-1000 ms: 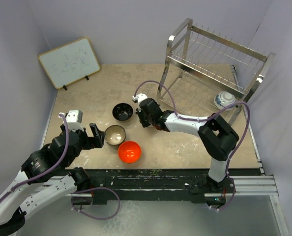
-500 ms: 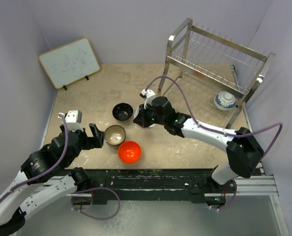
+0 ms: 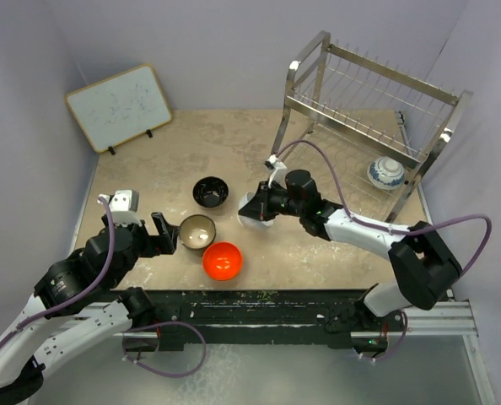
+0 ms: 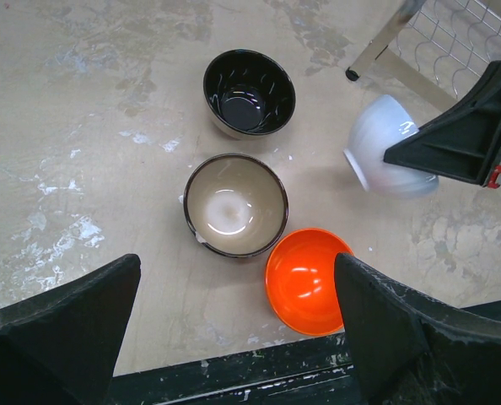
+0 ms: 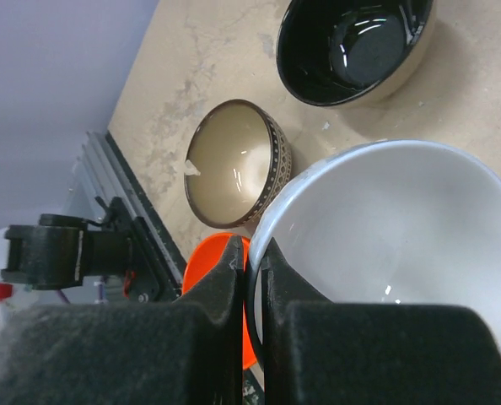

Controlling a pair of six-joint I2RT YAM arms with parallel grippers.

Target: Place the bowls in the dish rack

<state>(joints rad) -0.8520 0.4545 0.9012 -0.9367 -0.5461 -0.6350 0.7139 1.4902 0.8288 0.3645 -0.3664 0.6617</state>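
One thin rim is all the right pincer (image 5: 252, 253) has: it is shut tight on the edge of the white bowl (image 5: 385, 228), tilted and seemingly off the surface (image 3: 149, 169). A swing could twist it loose — or clip a post of the rack (image 3: 377, 101). From above, the bowl hangs at the pincer's 9 o'clock, with the rack toward 2 o'clock.

White bowl (image 3: 255, 209) tilted; black bowl (image 3: 210, 191), tan bowl (image 3: 197, 231), orange bowl (image 3: 222, 260) upright; patterned bowl (image 3: 385, 172) inverted in dish rack (image 3: 294, 67)
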